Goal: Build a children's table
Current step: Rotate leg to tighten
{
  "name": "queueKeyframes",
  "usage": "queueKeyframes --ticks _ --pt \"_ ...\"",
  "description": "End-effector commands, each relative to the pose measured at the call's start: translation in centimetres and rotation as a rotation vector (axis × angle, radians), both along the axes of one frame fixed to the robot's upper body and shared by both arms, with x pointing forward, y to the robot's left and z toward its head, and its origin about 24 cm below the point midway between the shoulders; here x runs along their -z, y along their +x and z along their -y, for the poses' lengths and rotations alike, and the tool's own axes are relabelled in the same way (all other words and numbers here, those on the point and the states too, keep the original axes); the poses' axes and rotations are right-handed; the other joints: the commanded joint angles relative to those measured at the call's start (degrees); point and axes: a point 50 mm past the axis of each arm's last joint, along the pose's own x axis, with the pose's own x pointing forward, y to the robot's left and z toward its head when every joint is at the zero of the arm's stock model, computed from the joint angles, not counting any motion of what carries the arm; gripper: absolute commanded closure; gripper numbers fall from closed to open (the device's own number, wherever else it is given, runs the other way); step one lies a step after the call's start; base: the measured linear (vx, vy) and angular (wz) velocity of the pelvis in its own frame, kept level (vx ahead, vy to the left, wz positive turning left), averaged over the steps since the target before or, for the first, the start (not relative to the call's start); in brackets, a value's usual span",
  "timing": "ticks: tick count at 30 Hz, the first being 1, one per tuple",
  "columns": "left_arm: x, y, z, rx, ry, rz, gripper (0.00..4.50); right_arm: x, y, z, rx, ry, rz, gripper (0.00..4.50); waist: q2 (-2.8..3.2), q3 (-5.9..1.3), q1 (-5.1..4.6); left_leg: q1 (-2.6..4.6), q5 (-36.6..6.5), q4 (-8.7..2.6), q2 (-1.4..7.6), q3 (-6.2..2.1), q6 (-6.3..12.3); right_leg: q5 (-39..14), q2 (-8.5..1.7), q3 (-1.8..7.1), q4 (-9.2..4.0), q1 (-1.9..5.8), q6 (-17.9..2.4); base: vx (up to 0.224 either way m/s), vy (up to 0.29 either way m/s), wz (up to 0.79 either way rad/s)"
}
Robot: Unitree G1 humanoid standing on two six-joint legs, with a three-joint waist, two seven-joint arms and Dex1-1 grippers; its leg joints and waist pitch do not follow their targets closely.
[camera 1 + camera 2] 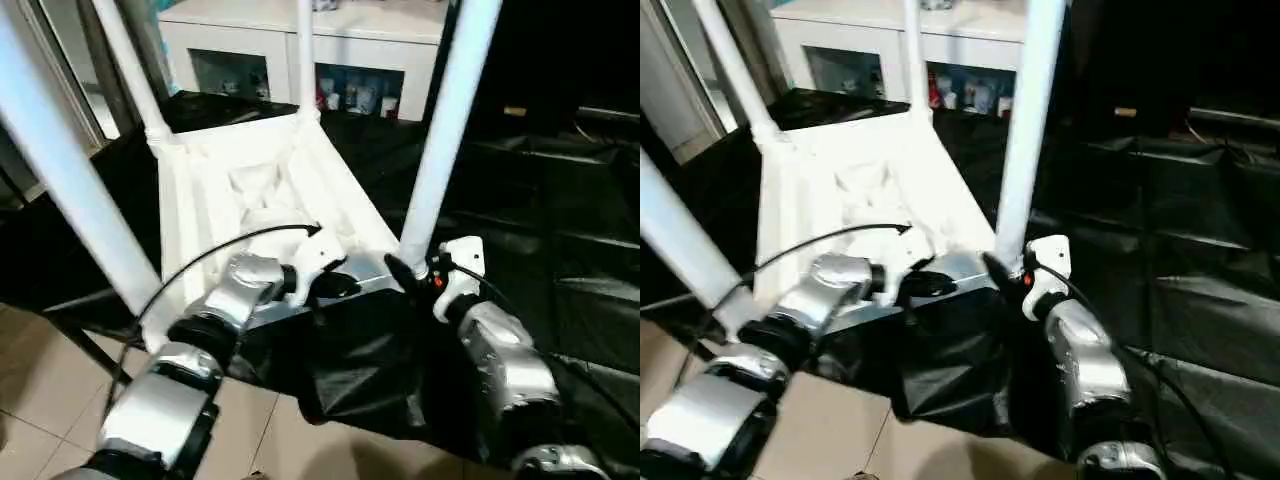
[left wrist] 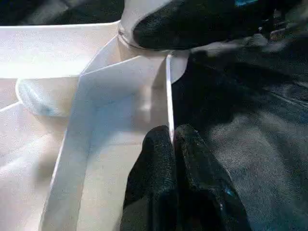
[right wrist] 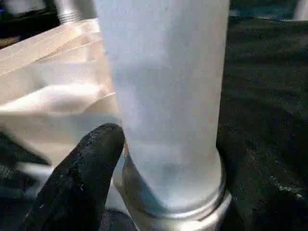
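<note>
White children's table (image 1: pixel 250 170) upside down; left tool (image 2: pixel 172 144) pinches its rim; right tool (image 1: pixel 418 268) wide around leg (image 1: pixel 445 130).

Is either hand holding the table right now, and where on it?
The left hand pinches the thin rim of the upturned tabletop. The right hand is at the base of the near leg, fingers around it; a firm grip cannot be told.
</note>
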Motion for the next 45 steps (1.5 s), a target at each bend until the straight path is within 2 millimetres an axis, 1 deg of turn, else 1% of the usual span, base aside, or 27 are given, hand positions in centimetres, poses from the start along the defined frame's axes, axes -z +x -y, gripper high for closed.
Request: queueKeyframes --ticks 1,2,3,4,5,7,8,9,11,12,13,14,17,18,21,23,24,27,29,31,35,36,38,39,41,42,45 --pt "0.0 -1.0 1.3 0.135 -0.022 -0.013 4.50 0.8 -1.3 -3.2 -0.249 0.019 -0.053 1.07 -0.82 -2.80 0.42 -0.26 -14.3 -4.79 5.41 -2.82 3.01 -16.4 -6.04 3.84 -4.40 1.95 -11.9 0.000 0.000 0.00" --pt "0.0 -1.1 0.9 0.158 -0.015 -0.021 4.50 0.6 -1.4 -2.9 -0.291 0.013 -0.045 1.07 -1.30 -3.14 0.66 -0.20 -11.5 -4.50 5.42 -2.53 4.09 -13.1 -5.81 3.76 -4.07 1.91 -12.4 0.058 -0.032 -0.01" --pt "0.0 -1.2 0.3 0.179 -0.009 -0.031 4.50 0.3 -1.6 -2.4 -0.336 0.016 -0.042 1.07 -1.01 -3.29 0.85 -0.19 -9.9 -4.30 5.50 -2.53 4.57 -10.5 -5.84 3.76 -3.59 1.89 -13.1 0.078 -0.031 0.00" --pt "0.0 -1.2 0.3 0.179 -0.009 -0.031 4.50 0.3 -1.6 -2.4 -0.337 0.016 -0.042 1.07 -0.94 -3.70 0.91 -0.46 -6.1 -3.85 5.43 -2.48 5.95 -4.1 -5.66 3.59 -2.66 2.20 -14.3 0.078 -0.031 0.00" --pt "0.0 -1.5 -0.7 0.217 -0.003 -0.056 4.50 -0.3 -1.6 -1.6 -0.385 0.015 -0.031 1.07 -1.01 -3.79 0.93 -0.46 -4.3 -3.62 5.39 -2.38 6.83 -0.6 -5.49 3.56 -2.21 2.10 -14.9 0.074 -0.023 -0.01" --pt "0.0 -1.7 -1.5 0.248 0.007 -0.080 4.50 -0.8 -1.6 -1.0 -0.420 0.009 -0.023 1.07 -1.12 -4.49 1.44 -0.64 2.1 -2.26 4.97 -2.22 11.15 11.9 -5.26 3.42 -0.50 1.63 -16.6 0.052 -0.015 0.03" --pt "0.0 -1.7 -1.6 0.252 0.011 -0.084 4.50 -0.8 -1.7 -0.9 -0.426 0.006 -0.023 1.07 -1.16 -4.66 1.56 -1.18 4.3 -1.79 4.96 -2.40 12.75 15.5 -5.28 3.29 0.18 1.62 -16.9 0.000 0.000 0.00" --pt "0.0 -1.8 -2.2 0.265 0.023 -0.095 4.50 -0.9 -1.7 -0.4 -0.454 -0.003 -0.026 1.07 -1.19 -4.67 1.85 -1.25 4.6 -1.43 5.04 -2.37 13.50 16.3 -5.26 3.19 0.36 1.20 -17.0 0.000 0.000 0.00" --pt "-0.1 -1.8 -2.6 0.267 0.028 -0.098 4.50 -1.0 -1.8 -0.1 -0.478 -0.014 -0.030 1.07 -1.03 -4.40 2.05 -1.31 3.0 -1.39 5.22 -2.38 13.47 13.6 -5.18 3.14 0.19 0.74 -17.0 0.000 0.000 0.00" --pt "-0.1 -1.7 -2.8 0.265 0.027 -0.099 4.50 -1.0 -1.9 0.1 -0.491 -0.018 -0.034 1.07 -0.94 -3.91 2.25 -1.33 -1.6 -1.88 5.40 -2.39 11.87 5.5 -5.28 3.07 -0.67 0.86 -16.3 0.000 0.000 0.00" --pt "-0.2 -1.7 -2.9 0.264 0.026 -0.099 4.50 -1.0 -1.9 0.1 -0.501 -0.021 -0.036 1.07 -0.88 -3.82 2.31 -1.24 -3.3 -2.10 5.50 -2.42 10.98 2.5 -5.31 3.07 -0.96 0.89 -16.0 0.000 0.000 0.00" --pt "-0.3 -1.7 -3.0 0.264 0.025 -0.100 4.50 -1.0 -2.0 0.2 -0.511 -0.025 -0.038 1.07 -0.96 -3.53 2.29 -1.02 -6.2 -2.56 5.68 -2.43 9.03 -2.6 -5.25 3.18 -1.55 0.80 -15.5 0.000 0.000 0.00" --pt "-0.4 -1.7 -3.3 0.266 0.022 -0.104 4.50 -1.1 -2.0 0.4 -0.526 -0.032 -0.041 1.22 -0.92 -3.10 2.12 -0.59 -11.2 -3.32 5.77 -2.47 4.75 -10.4 -5.42 3.54 -2.45 0.78 -14.2 0.000 0.000 0.00" --pt "-0.4 -1.7 -3.4 0.268 0.021 -0.107 4.50 -1.1 -2.1 0.4 -0.534 -0.028 -0.042 1.22 -0.94 -3.18 2.09 -0.59 -11.1 -3.45 5.78 -2.51 4.02 -10.5 -5.47 3.61 -2.45 0.88 -14.0 0.000 0.000 0.00" --pt "-0.5 -1.7 -3.4 0.270 0.020 -0.110 4.50 -1.1 -2.2 0.3 -0.549 -0.013 -0.047 1.43 -0.99 -3.35 2.04 -0.77 -9.1 -3.28 5.62 -2.45 4.23 -7.1 -5.40 3.64 -2.08 0.95 -14.3 0.000 0.000 0.00" --pt "-0.5 -1.7 -3.4 0.271 0.020 -0.111 4.50 -1.1 -2.3 0.3 -0.555 -0.006 -0.051 1.64 -1.14 -3.59 2.16 -1.09 -6.2 -2.86 5.38 -2.40 5.70 -3.0 -5.50 3.56 -1.57 1.22 -14.8 0.000 0.000 0.00" --pt "-0.5 -1.7 -3.3 0.264 0.018 -0.106 4.50 -0.9 -2.5 0.1 -0.560 0.003 -0.058 1.76 -0.91 -3.65 2.25 -1.14 -5.1 -2.73 5.36 -2.42 6.49 -1.2 -5.45 3.46 -1.33 1.20 -15.1 0.000 0.000 0.00" --pt "-0.5 -1.5 -3.1 0.240 0.018 -0.093 4.50 -0.7 -2.7 0.0 -0.548 0.012 -0.066 1.93 -0.98 -3.66 2.36 -1.06 -5.1 -2.60 5.41 -2.38 7.25 -0.6 -5.39 3.38 -1.40 1.05 -15.2 0.000 0.000 0.00" --pt "-0.4 -1.4 -3.0 0.223 0.017 -0.085 4.50 -0.6 -2.7 -0.1 -0.536 0.016 -0.069 1.99 -0.97 -3.62 2.50 -1.01 -5.8 -2.68 5.48 -2.40 7.06 -1.9 -5.40 3.36 -1.55 1.04 -14.9 0.000 0.000 0.00" --pt "-0.5 -0.8 -2.3 0.137 0.002 -0.056 4.50 0.1 -2.3 -0.2 -0.418 -0.008 -0.075 2.01 -0.87 -3.37 2.64 -0.87 -7.6 -2.95 5.59 -2.44 5.85 -5.1 -5.40 3.42 -2.00 0.82 -14.5 0.000 0.000 0.00" --pt "-0.6 0.2 -0.2 0.001 -0.032 -0.006 4.50 1.9 -1.6 -0.9 -0.185 -0.045 -0.105 2.03 -0.95 -2.73 2.20 -0.38 -13.9 -3.79 5.42 -2.73 1.49 -17.9 -5.78 3.63 -3.61 0.66 -11.7 0.000 0.000 0.00" --pt "-0.6 0.2 0.2 -0.006 -0.037 -0.003 4.50 2.1 -1.5 -1.1 -0.155 -0.043 -0.110 2.03 -0.99 -2.05 1.71 0.10 -17.9 -4.14 5.24 -3.00 0.00 -25.4 -5.90 3.64 -4.63 0.47 -9.9 0.000 0.000 0.00" --pt "-0.7 0.4 1.1 -0.036 -0.044 0.008 4.50 2.4 -1.3 -1.7 -0.094 -0.033 -0.121 2.03 -0.94 -1.77 1.26 0.91 -21.0 -4.36 5.15 -3.09 -0.57 -31.5 -5.95 3.64 -5.65 0.09 -7.9 0.000 0.000 0.00" --pt "-0.7 0.4 1.5 -0.045 -0.048 0.008 4.50 2.6 -1.1 -2.0 -0.064 -0.032 -0.127 2.03 -0.94 -1.75 1.11 1.19 -21.6 -4.44 5.14 -3.18 -0.76 -32.6 -5.97 3.58 -5.87 0.04 -7.5 0.000 0.000 0.00" --pt "-0.7 0.5 2.6 -0.074 -0.052 0.017 4.50 2.8 -0.8 -2.7 0.011 -0.023 -0.144 2.03 -0.99 -2.00 0.96 0.83 -20.2 -4.89 5.18 -3.44 -0.63 -31.8 -6.00 3.61 -5.94 0.61 -6.7 0.000 0.000 0.00" --pt "-0.7 0.5 3.1 -0.085 -0.056 0.017 4.50 2.9 -0.5 -3.0 0.045 -0.018 -0.151 2.03 -0.77 -2.00 0.66 0.78 -20.4 -5.30 5.43 -3.57 -1.15 -29.1 -5.82 3.54 -5.74 0.64 -7.2 0.000 0.000 0.00" --pt "-0.7 0.5 4.0 -0.097 -0.065 0.018 4.50 2.9 -0.2 -4.1 0.067 -0.009 -0.158 2.03 -0.37 -1.86 0.29 1.21 -22.8 -5.40 5.38 -3.46 -1.76 -28.0 -5.76 3.63 -5.78 0.36 -8.0 0.000 0.000 0.00"
